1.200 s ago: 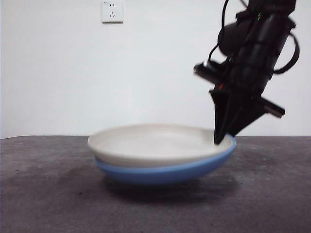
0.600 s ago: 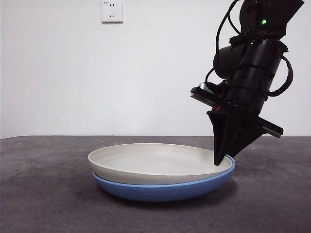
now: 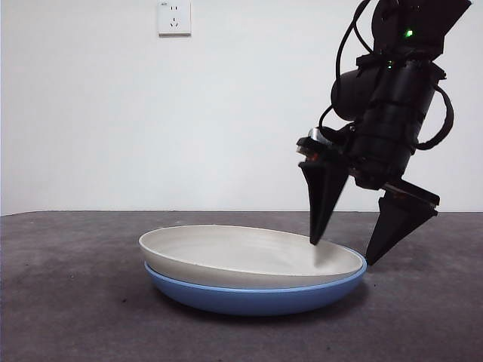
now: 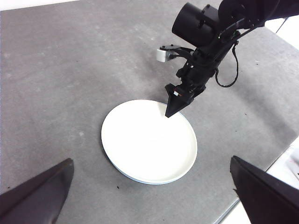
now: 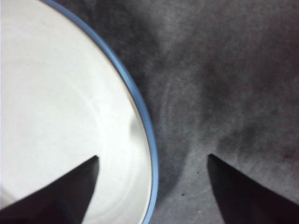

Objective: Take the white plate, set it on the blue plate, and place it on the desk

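The white plate (image 3: 241, 253) lies nested in the blue plate (image 3: 249, 299), and the stack rests on the desk (image 3: 68, 302). My right gripper (image 3: 343, 253) is open and straddles the stack's right rim without touching it: one jaw stands over the white plate's inside, the other outside above the desk. In the right wrist view the right gripper (image 5: 153, 157) brackets the blue plate's rim (image 5: 145, 122) and the white plate (image 5: 60, 107). High above, my left gripper (image 4: 151, 159) is open and looks down on the white plate (image 4: 145, 144) and the right arm (image 4: 201, 70).
A white wall with a power socket (image 3: 174, 16) stands behind the desk. The left wrist view shows the desk's edge (image 4: 261, 184) close to the plates' side, with a pale floor beyond it.
The right gripper lowered the raised, tilted stack until it sat level on the desk. It then opened and let go of the rim.
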Motion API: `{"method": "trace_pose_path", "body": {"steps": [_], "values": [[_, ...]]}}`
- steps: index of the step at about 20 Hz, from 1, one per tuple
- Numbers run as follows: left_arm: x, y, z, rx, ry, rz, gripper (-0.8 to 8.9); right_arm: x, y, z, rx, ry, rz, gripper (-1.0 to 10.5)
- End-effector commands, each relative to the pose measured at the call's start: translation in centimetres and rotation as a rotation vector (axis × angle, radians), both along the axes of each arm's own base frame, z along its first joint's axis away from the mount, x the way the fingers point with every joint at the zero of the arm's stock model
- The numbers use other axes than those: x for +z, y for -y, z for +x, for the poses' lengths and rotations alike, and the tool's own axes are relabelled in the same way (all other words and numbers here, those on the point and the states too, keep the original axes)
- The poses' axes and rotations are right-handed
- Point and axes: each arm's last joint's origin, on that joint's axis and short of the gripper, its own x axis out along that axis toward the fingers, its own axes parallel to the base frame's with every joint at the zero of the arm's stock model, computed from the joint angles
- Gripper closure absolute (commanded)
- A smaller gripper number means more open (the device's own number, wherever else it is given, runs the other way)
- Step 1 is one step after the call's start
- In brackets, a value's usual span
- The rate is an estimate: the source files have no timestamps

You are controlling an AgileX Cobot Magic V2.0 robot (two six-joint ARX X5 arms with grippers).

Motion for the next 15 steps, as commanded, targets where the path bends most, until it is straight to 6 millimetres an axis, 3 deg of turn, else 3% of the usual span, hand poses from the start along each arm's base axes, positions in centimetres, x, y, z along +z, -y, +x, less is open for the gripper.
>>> {"method": "trace_pose_path", "body": {"steps": [1,4,7,12,15], "values": [[0.2,0.1,0.0,-0.002,0.007,-0.005,2.5,2.2,-0.1,0.5,0.019,0.07,-0.018,5.3],[0.2,0.1,0.0,-0.002,0.007,-0.006,2.5,5.9,0.5,-0.2,0.024,0.158,-0.095,4.6],[0.2,0.1,0.0,-0.002,0.007,-0.006,2.5,10.5,1.4,-2.1,0.01,0.275,-0.137,3.7],[0.2,0.1,0.0,-0.004,0.01,-0.004,2.5,17.7,3.7,-8.0,0.005,0.486,-0.065,3.5],[0.2,0.1,0.0,-0.005,0.012,-0.003,2.5,20.5,5.2,-11.8,0.032,0.588,-0.055,3.5]]}}
